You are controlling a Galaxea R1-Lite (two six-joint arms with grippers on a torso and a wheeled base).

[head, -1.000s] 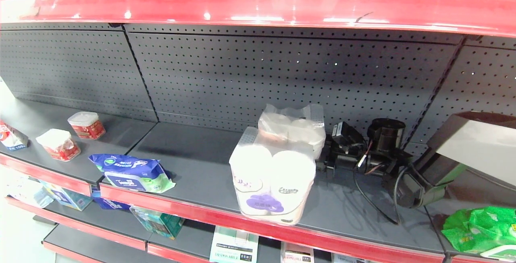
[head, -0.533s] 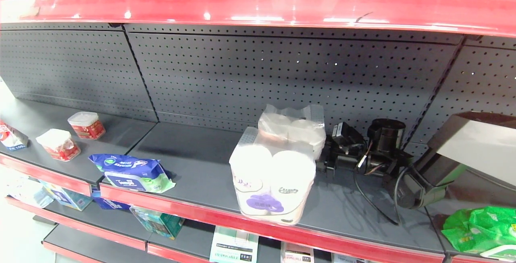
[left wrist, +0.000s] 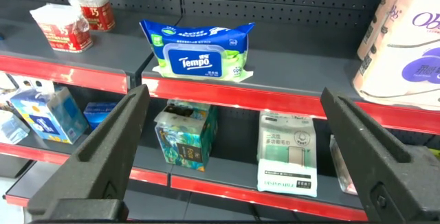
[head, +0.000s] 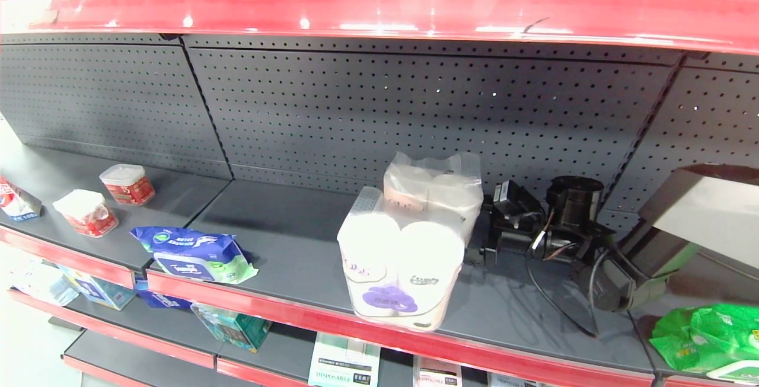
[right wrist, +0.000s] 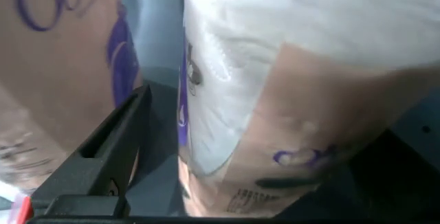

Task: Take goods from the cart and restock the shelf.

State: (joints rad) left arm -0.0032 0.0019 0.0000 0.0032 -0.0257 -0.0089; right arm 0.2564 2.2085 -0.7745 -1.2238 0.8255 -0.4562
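The right end effector [head: 491,232] is seen over the grey shelf [head: 284,245], reached in from the right and open around the rear toilet-roll pack [head: 436,188], which is stood close to the perforated back panel [head: 367,108]. In the right wrist view this pack [right wrist: 275,80] is seen between the open fingers, one dark finger [right wrist: 103,155] being visible beside it. A front toilet-roll pack [head: 400,262] is stood upright at the shelf's red front edge [head: 284,310], just before the rear one and partly covering it. The left end effector [left wrist: 235,97] is held out before the shelving with its fingers spread wide and nothing between them. Farther left on the same shelf a blue wipes pack [head: 193,253] is laid flat near the front edge, and beyond it two red-and-white tubs [head: 127,184] [head: 86,212] are set apart from each other. A green pack [head: 705,336] is seen at the far right. On the lower shelf [left wrist: 227,172] a teal box [left wrist: 184,135] is stood below the wipes pack [left wrist: 199,49], and a white-and-green packet [left wrist: 287,152] is placed just beside it.
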